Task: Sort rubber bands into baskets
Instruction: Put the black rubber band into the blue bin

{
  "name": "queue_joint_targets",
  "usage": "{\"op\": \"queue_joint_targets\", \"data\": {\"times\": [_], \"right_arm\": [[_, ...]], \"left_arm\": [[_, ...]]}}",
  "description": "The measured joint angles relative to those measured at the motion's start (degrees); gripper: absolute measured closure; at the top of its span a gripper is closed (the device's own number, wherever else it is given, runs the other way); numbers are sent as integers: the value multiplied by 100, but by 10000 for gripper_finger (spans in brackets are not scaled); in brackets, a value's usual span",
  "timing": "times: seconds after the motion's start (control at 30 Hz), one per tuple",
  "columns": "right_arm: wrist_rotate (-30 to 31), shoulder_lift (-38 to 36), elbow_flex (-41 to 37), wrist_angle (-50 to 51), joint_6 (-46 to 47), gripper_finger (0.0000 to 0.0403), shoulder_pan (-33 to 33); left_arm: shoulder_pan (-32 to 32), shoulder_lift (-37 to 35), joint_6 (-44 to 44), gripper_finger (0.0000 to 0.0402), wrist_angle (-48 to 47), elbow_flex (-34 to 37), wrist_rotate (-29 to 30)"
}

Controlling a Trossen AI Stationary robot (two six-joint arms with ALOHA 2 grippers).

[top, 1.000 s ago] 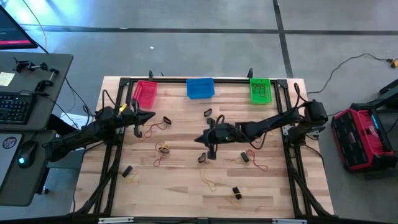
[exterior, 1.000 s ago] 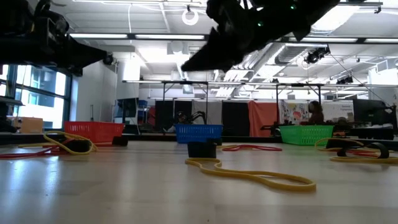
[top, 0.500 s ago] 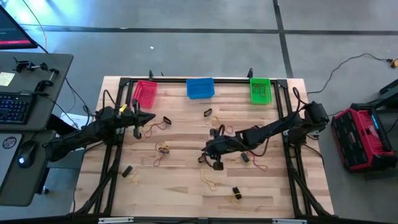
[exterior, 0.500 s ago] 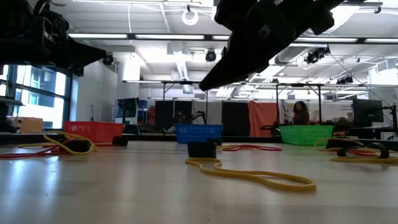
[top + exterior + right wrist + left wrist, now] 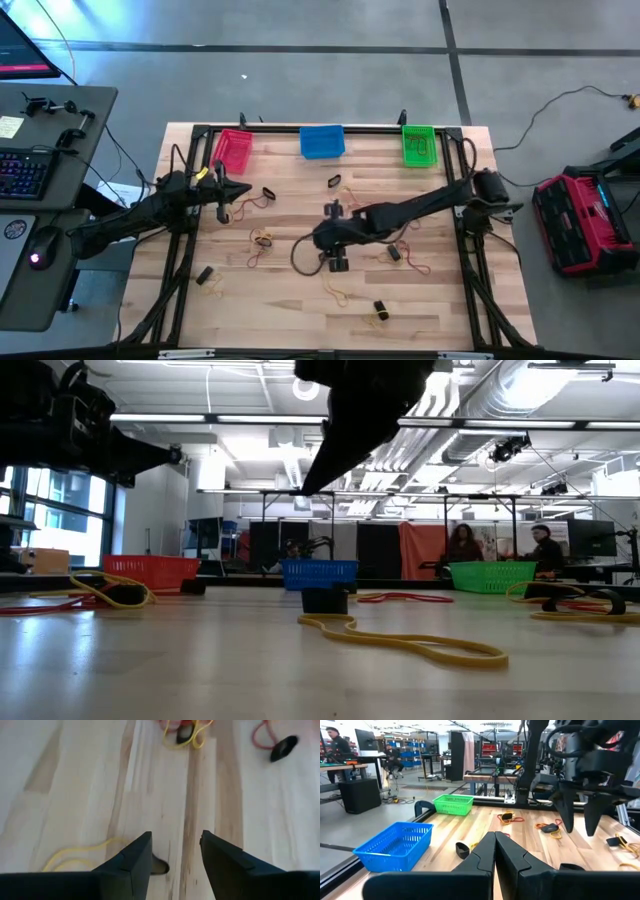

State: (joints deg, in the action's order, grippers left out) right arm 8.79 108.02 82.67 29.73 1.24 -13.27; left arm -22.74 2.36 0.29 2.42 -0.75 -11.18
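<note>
Right gripper (image 5: 172,851) poised over mid-table, jaws parted and empty, lining up a pick.

A small dark band (image 5: 159,866) lies just under its fingers beside a yellow loop (image 5: 80,854); next, likely descend and close. Bare wood around. Left gripper (image 5: 495,851) waits closed; blue basket (image 5: 322,141) stands along the far edge.

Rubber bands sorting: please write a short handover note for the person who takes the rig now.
Right claw: open, pointing down at the table middle, over a dark band; holds nothing.
Left claw: shut, empty, waiting near the red-pink basket.
Baskets: red-pink, blue and green along the far edge.
Done: cannot tell; the green basket shows something dark inside.
Left: many rubber bands lie scattered on the table.
</note>
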Motion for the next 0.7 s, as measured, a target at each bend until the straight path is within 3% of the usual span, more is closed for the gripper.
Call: {"op": "queue_joint_targets", "data": {"times": [0.33, 0.7], "right_arm": [[-44, 1052, 1356, 1624, -475, 245, -143], [-203, 1321, 1563, 1887, -777, 242, -58]], "left_arm": [[0, 11, 59, 401, 2, 0, -3], [0, 10, 62, 401, 10, 0, -2]]}}
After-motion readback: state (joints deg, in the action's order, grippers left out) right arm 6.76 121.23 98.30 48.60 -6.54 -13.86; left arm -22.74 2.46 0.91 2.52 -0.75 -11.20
